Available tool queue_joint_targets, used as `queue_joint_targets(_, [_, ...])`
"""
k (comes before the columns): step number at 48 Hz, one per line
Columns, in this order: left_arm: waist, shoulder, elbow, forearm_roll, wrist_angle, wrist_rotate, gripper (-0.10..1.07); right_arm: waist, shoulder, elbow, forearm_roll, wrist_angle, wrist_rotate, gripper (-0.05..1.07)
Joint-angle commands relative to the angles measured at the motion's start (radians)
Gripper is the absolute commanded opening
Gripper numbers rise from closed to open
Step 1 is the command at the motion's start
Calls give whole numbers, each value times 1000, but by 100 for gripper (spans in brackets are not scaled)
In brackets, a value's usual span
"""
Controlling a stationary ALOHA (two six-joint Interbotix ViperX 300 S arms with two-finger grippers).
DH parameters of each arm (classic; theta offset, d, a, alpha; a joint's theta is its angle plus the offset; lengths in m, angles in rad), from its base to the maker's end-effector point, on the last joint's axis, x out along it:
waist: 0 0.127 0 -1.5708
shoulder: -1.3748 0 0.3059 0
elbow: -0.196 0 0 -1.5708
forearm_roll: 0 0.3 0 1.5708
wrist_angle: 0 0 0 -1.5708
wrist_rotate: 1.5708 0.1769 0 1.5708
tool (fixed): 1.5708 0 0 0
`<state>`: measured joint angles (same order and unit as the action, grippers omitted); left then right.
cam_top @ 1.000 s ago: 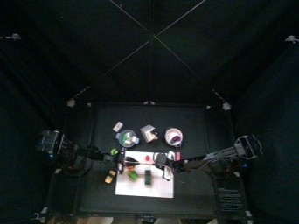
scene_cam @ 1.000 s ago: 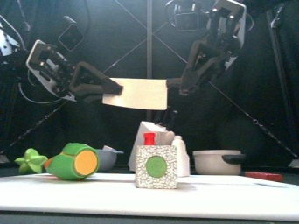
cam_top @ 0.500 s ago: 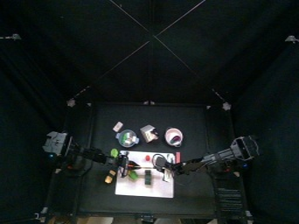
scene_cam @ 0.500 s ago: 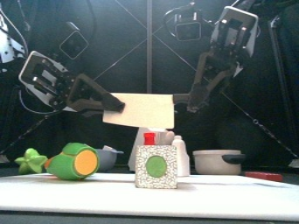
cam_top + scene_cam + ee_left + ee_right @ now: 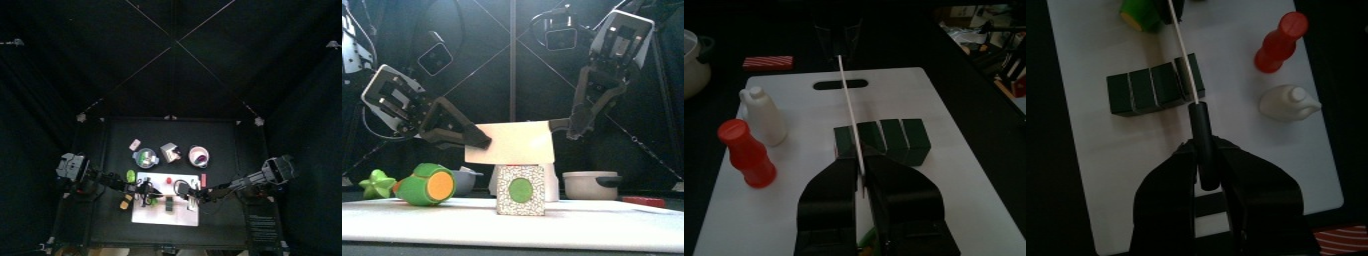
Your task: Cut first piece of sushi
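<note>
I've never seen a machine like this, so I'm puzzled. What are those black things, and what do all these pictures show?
It is a robot with two black arms at a small black table. One picture looks straight down from high above. One looks level from the table's front edge. Two come from little cameras on the arms' wrists.

On the table lies a white plastic cutting board. On it sit a dark green sushi roll, a red plastic bottle and a small white bottle.

The left fingers and right fingers together hold a flat beige knife over the roll. The wrist cameras see it edge-on, as a thin pale line.
</note>
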<state>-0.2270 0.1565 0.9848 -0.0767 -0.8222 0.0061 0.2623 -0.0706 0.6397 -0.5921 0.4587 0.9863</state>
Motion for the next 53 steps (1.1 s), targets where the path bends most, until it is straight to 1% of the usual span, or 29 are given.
queue_joint_targets(1, [-51,-8,-8,-81,5,3,42,-5,-8,-6,0,8,5,43])
queue_joint_targets(6, [-74,-12,-5,-158,5,6,41,0,8,-6,0,8,5,43])
queue_joint_targets(10, [-89,-6,-8,-189,5,11,40,3,14,-6,0,8,5,43])
queue_joint_targets(26, [-104,0,-20,-161,6,9,40,15,14,-6,5,12,6,43])
queue_joint_targets(53, [-97,23,-21,-160,9,11,40,9,25,-8,-5,12,3,43])
